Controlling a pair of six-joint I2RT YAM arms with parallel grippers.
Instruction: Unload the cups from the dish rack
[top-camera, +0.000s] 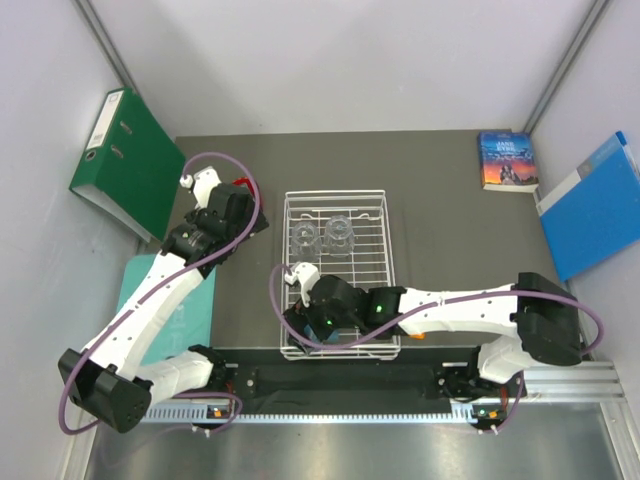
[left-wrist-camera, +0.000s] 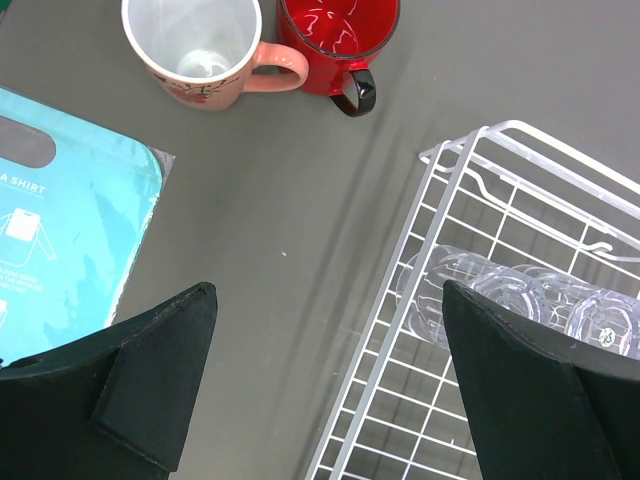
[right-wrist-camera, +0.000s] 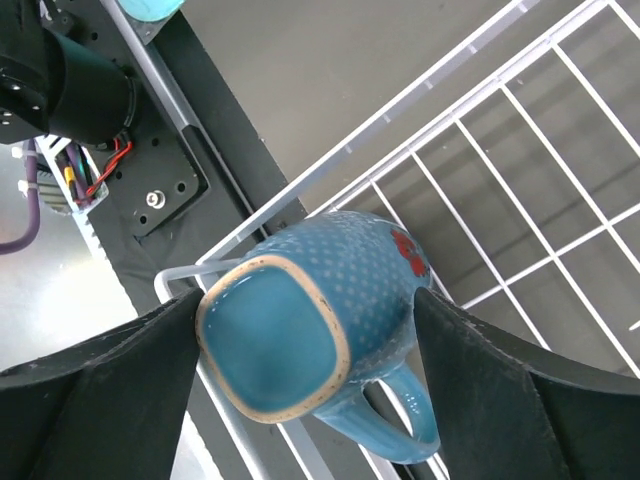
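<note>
Two of the five cups are already out: the salmon-pink ceramic mug (left-wrist-camera: 205, 50) and the glossy red mug with a black handle (left-wrist-camera: 335, 35) stand upright, side by side, on the dark grey table (left-wrist-camera: 300, 180), off the far-left corner of the white wire dish rack (left-wrist-camera: 455, 190). My left gripper (left-wrist-camera: 330, 320) hangs above the table between those mugs and the rack, jaws wide apart and empty, with a teal plastic packet (left-wrist-camera: 60, 230) lying to its left. Three cups are left to unload. The light-blue dimpled mug with a small red mark on its side (right-wrist-camera: 340, 270) is at the rack's near-left corner, tipped so that one end faces my wrist camera. My right gripper (right-wrist-camera: 305, 300) straddles it, one finger close on each side. I cannot tell whether the pads are truly pressing, or whether the mug is clear of the wire. I judge this mug to be the step in hand. Beyond it the two clear glass tumblers (top-camera: 305, 238) sit side by side in the far half of the rack, so the job looks a little under halfway done
</note>
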